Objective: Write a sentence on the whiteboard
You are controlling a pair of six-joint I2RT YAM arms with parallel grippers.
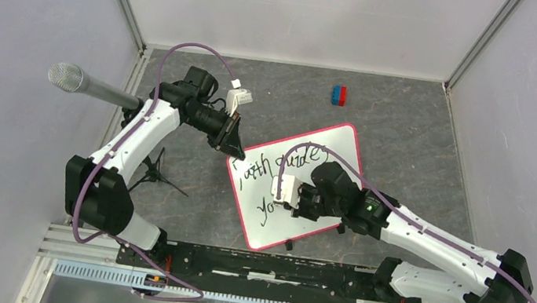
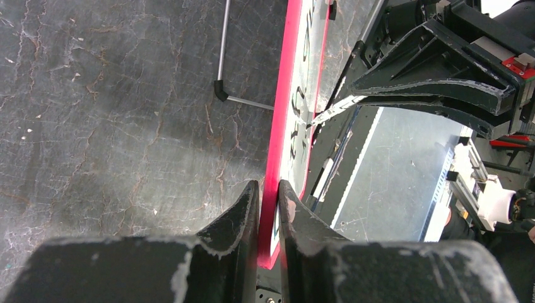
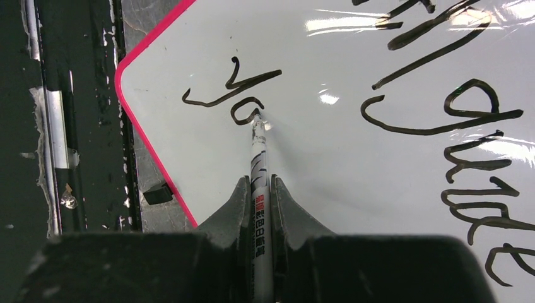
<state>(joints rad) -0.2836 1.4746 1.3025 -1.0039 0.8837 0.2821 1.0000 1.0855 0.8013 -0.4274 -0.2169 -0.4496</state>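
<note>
The whiteboard [image 1: 326, 153], white with a red-pink rim, lies tilted on the dark table. My left gripper [image 1: 235, 147] is shut on its far left corner; the left wrist view shows the jaws pinching the red rim [image 2: 270, 196]. My right gripper [image 1: 292, 197] is shut on a white marker [image 3: 258, 158] whose tip touches the board at the "o" of "yo". The sentence [image 3: 441, 120] shows a first line reading about "Faith guides" [image 1: 279, 165] and a second line with only "yo" [image 3: 236, 95].
A small red and blue block [image 1: 338, 95] lies at the back. A microphone [image 1: 92, 86] juts in from the left on a tripod [image 1: 155, 175]. A black clip [image 3: 156, 192] sits at the board's near edge. A black rail [image 1: 265, 266] runs along the front.
</note>
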